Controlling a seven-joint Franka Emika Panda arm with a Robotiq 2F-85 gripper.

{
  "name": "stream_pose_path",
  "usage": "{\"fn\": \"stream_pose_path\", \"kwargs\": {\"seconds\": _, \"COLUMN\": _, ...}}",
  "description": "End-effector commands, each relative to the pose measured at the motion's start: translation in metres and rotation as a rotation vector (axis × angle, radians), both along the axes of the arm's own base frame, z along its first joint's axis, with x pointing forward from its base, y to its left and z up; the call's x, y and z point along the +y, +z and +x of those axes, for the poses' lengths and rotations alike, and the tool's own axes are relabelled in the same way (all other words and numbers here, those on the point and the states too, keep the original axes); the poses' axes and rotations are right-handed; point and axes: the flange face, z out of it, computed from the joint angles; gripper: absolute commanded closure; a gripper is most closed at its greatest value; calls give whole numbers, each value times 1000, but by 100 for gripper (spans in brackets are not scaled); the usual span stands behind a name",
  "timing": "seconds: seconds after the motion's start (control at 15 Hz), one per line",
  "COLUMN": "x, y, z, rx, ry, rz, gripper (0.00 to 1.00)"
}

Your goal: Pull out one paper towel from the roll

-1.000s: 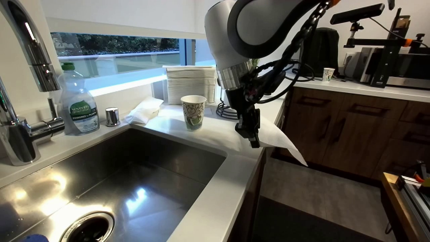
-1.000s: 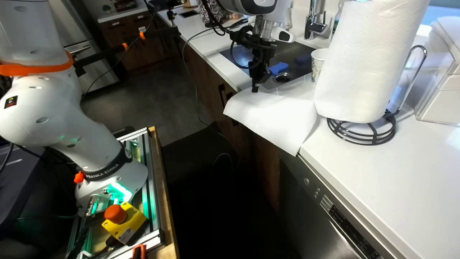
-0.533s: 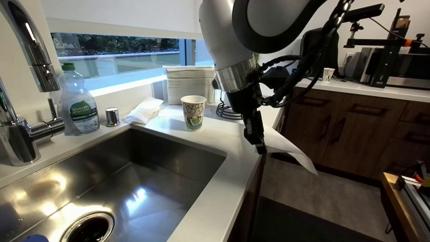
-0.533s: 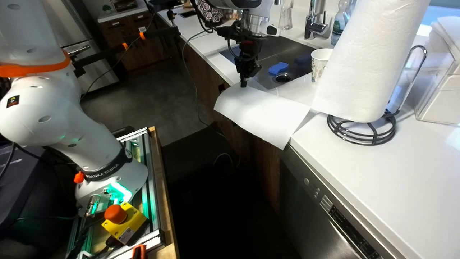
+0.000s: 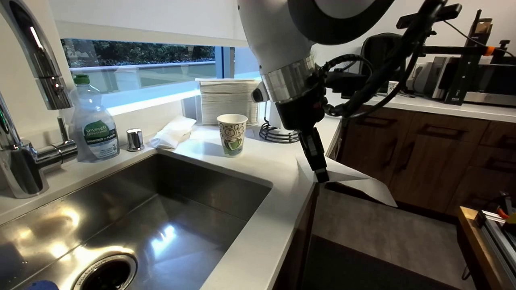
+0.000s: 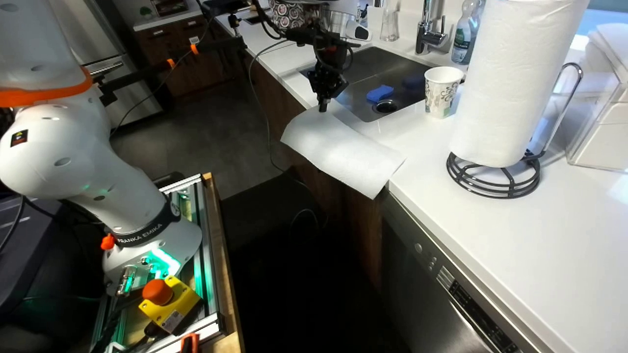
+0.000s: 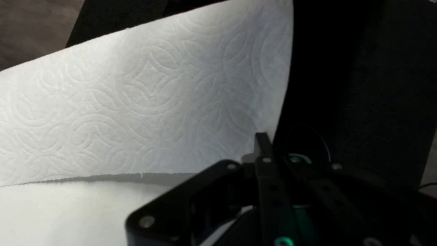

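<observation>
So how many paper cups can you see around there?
2. The near cup stands beside the sink, in both exterior views; the far cup stands on the back counter, partly blocked. More could be hidden.

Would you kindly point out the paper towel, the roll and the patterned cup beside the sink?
Paper towel (image 7: 146,99), in the wrist view: the embossed face of the sheet.
Roll (image 6: 515,86), in an exterior view: the side of the white cylinder.
Patterned cup (image 5: 232,136), in an exterior view: the printed outer wall.
</observation>
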Motion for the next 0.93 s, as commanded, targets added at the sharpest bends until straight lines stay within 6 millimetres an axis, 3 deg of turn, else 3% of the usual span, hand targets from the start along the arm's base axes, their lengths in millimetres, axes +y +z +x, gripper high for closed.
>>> {"fn": "stream_pose_path", "kwargs": {"seconds": 0.0, "x": -19, "y": 29, "z": 2, "rx": -62, "ry": -108, "rz": 42, "gripper": 100}}
{"fn": "stream_pose_path", "kwargs": {"seconds": 0.6, "x": -93, "y": 168, "z": -3, "rx": -353, "ry": -405, "rz": 235, "gripper": 100}}
{"fn": "stream_pose_path", "kwargs": {"seconds": 0.87, "x": -113, "y": 210, "z": -6, "rx": -500, "ry": -516, "rz": 308, "gripper": 100}}
